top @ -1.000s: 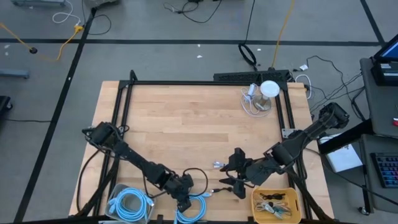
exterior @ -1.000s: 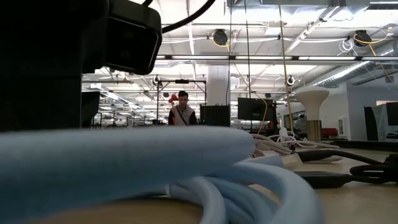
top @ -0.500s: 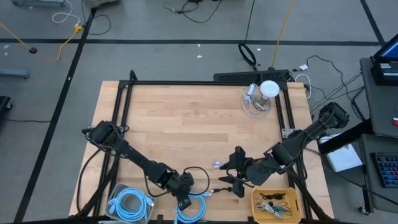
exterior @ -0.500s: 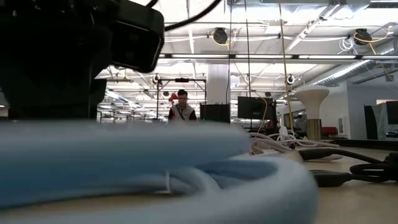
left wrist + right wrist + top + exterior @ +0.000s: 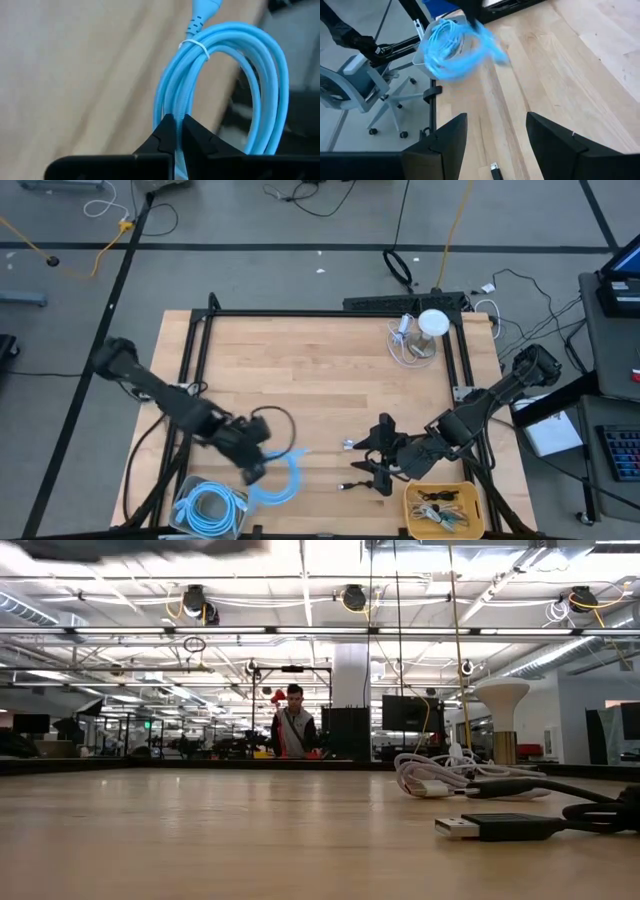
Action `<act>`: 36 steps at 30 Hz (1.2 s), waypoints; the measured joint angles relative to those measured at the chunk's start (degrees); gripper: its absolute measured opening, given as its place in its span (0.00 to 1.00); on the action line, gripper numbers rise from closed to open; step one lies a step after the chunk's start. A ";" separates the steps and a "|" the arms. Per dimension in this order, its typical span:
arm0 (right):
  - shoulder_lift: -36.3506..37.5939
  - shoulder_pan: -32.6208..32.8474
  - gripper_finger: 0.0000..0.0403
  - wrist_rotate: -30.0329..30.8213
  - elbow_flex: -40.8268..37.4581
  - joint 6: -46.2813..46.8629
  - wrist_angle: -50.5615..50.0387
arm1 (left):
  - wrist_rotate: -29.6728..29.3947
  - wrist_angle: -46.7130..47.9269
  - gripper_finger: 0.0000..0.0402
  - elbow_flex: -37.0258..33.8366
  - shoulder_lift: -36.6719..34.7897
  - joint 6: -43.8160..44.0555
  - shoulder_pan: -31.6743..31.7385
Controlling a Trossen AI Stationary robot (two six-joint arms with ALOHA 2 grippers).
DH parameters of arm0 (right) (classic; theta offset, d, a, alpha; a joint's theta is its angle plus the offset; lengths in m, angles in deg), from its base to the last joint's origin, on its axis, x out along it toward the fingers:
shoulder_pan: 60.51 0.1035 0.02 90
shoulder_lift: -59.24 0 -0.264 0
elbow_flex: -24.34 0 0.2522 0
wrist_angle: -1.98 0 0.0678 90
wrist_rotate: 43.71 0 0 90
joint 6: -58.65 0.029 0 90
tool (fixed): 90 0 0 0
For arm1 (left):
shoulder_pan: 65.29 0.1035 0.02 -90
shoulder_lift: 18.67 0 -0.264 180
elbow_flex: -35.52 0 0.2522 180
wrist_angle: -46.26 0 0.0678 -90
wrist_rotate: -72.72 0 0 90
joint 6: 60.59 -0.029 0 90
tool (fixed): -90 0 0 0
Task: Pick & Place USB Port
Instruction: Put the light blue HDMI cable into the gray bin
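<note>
Left claw [image 5: 176,131] is clenched on the coiled light-blue USB cable [image 5: 280,480], lower left of the wooden worktop [image 5: 300,370], plug pointing away from the claw. Right claw [image 5: 372,465], lower centre-right, gapes empty.

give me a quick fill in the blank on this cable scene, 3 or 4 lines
1. The left gripper has its jaws shut on a coiled cable whose colour is ____.
2. The right gripper has its jaws ____ and holds nothing.
3. In the high view, the yellow bin sits at the table's near ____ corner.

Missing words: blue; open; right
</note>
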 joint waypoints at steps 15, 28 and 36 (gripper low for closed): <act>0.00 -2.58 0.49 1.33 -0.02 0.24 -4.93 | -1.79 42.81 0.03 25.10 8.60 12.50 -22.32; 0.02 -5.82 0.49 -0.52 -1.09 2.71 -10.08 | -3.54 41.86 0.03 32.85 21.72 12.30 -27.19; 0.02 -6.67 0.49 -3.56 -4.98 4.40 -5.76 | 0.79 43.22 0.02 32.70 21.81 20.10 -32.14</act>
